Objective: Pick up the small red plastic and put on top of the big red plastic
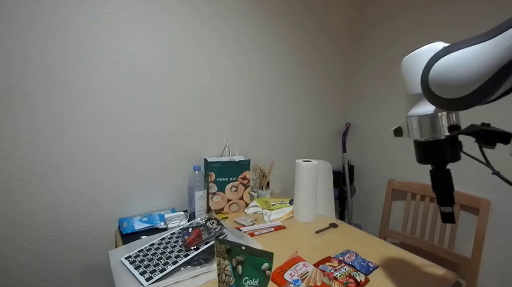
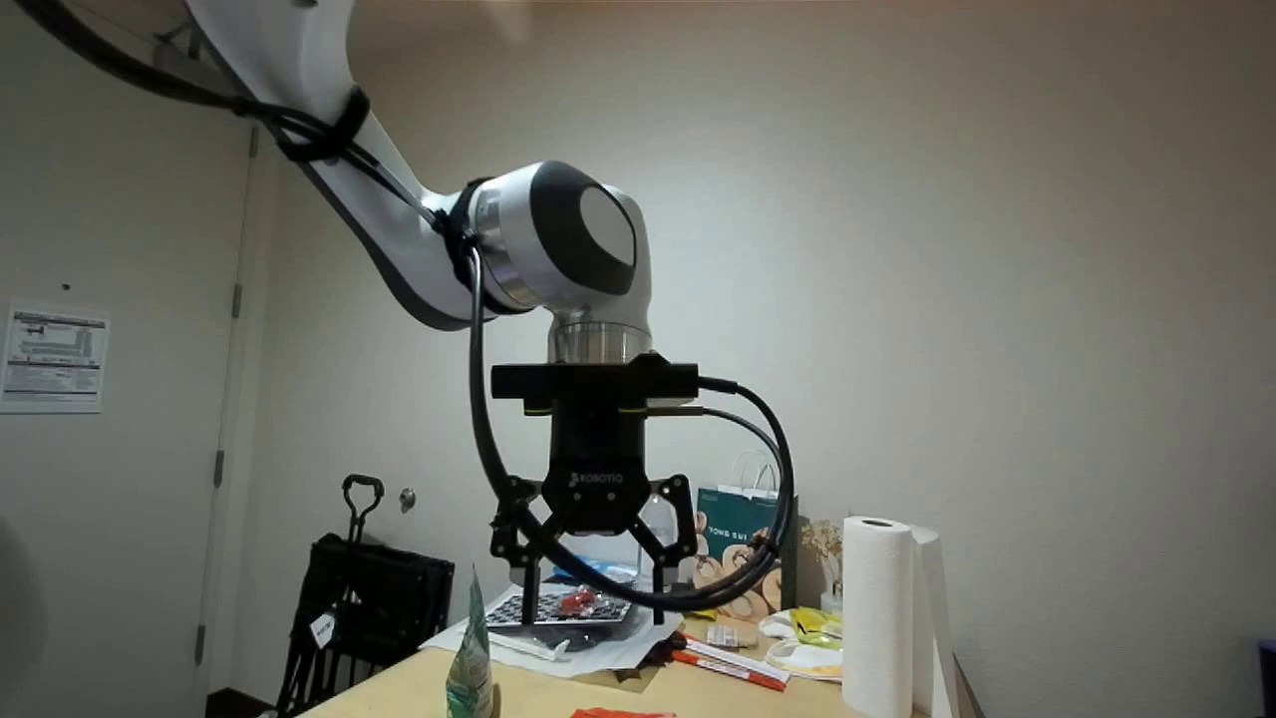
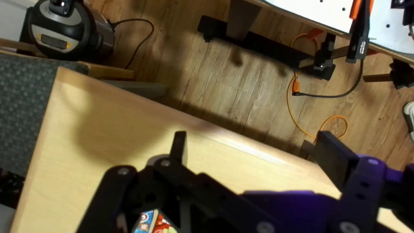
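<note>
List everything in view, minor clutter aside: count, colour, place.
big snack bag: 1, orange-red, on table
small snack packet: 1, red, seemingly overlapping big snack bag
flat packet: 1, blue, beside small snack packet
pistachio bag: 1, green, upright on table
patterned board: 1, monochrome, near pistachio bag
bottle: 1, clear, near patterned board
shopping bag: 1, green, beside bottle
paper towel roll: 1, white, on table
spoon: 1, dark, on table
table: 1, tan, under big snack bag
chair: 1, tan, beside table
arm: 1, white-grey, above table height
gripper: 1, black, open, below arm
wrist camera: 1, black, above gripper
</note>
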Available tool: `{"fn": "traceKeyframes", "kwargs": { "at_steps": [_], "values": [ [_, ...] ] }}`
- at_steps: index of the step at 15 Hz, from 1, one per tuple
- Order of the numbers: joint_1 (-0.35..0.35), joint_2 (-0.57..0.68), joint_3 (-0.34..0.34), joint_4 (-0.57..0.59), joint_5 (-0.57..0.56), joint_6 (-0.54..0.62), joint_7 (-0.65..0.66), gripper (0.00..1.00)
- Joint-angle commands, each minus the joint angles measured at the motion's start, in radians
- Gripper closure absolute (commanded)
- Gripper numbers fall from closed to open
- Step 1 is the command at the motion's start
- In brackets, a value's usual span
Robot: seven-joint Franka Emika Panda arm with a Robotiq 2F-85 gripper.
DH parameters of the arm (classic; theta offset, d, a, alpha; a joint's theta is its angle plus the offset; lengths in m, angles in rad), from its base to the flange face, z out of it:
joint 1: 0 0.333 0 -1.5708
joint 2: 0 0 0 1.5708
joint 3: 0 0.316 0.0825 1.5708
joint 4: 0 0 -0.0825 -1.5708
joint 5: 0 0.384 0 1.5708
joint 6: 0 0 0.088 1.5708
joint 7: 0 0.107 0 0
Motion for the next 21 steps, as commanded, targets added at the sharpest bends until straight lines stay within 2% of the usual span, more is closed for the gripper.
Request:
{"fn": "traceKeyframes", "kwargs": {
  "at_steps": [1, 2, 3, 8, 14, 17, 18, 19, 21],
  "values": [
    [0.017, 0.168, 0.029, 0.123, -0.02, -0.013, -0.08, 0.0],
    [0.007, 0.179, 0.039, 0.135, -0.036, -0.015, -0.06, 0.0],
    [0.006, 0.125, 0.043, 0.089, -0.003, -0.002, -0.034, 0.0],
    [0.002, 0.184, 0.049, 0.13, -0.01, -0.003, -0.034, 0.0],
    [-0.019, 0.405, 0.038, 0.267, 0.04, 0.131, 0.023, 0.0],
    [-0.026, 0.518, 0.057, 0.355, 0.031, 0.12, 0.051, 0.0],
    [-0.029, 0.539, 0.063, 0.382, 0.006, 0.081, 0.03, 0.0],
    [-0.034, 0.477, 0.065, 0.32, 0.018, 0.117, 0.031, 0.0],
    [-0.035, 0.533, 0.073, 0.363, 0.016, 0.106, 0.032, 0.0]
  ]
}}
